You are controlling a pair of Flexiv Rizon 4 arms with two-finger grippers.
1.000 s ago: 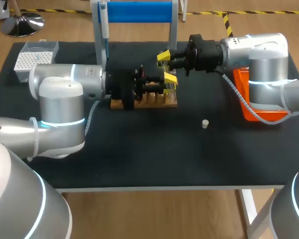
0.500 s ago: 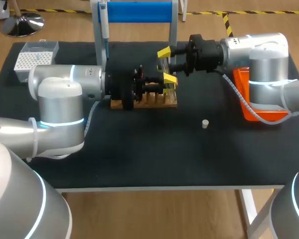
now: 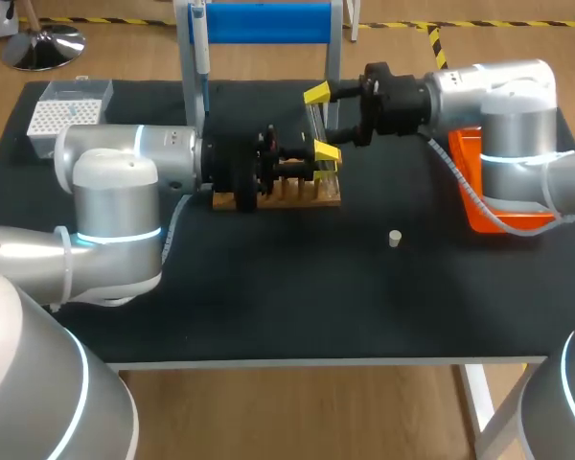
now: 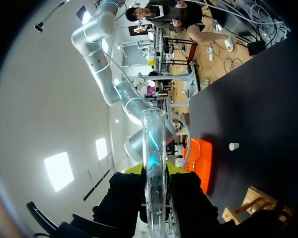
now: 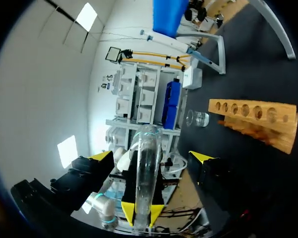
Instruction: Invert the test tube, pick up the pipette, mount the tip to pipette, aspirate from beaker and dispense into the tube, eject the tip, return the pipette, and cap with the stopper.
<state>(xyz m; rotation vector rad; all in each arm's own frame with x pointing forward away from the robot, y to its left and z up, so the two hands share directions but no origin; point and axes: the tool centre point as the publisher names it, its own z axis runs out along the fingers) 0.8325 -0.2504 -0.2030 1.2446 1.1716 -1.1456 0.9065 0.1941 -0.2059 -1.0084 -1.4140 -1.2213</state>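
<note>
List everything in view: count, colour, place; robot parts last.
table: one, black top
wooden rack: one, light brown, mid-table
test tube: one, clear, in the air near the wooden rack
stopper: one, off-white, right of the wooden rack
stand: one, blue bar, grey legs, at the back
pipette: one, pale, hanging on the stand
tip box: one, white, back left corner
bin: one, orange, right side
beaker: one, clear, beyond the wooden rack
right fingers: two, yellow-tipped, open, either side of the test tube
left fingers: two, yellow-tipped, shut on the test tube
</note>
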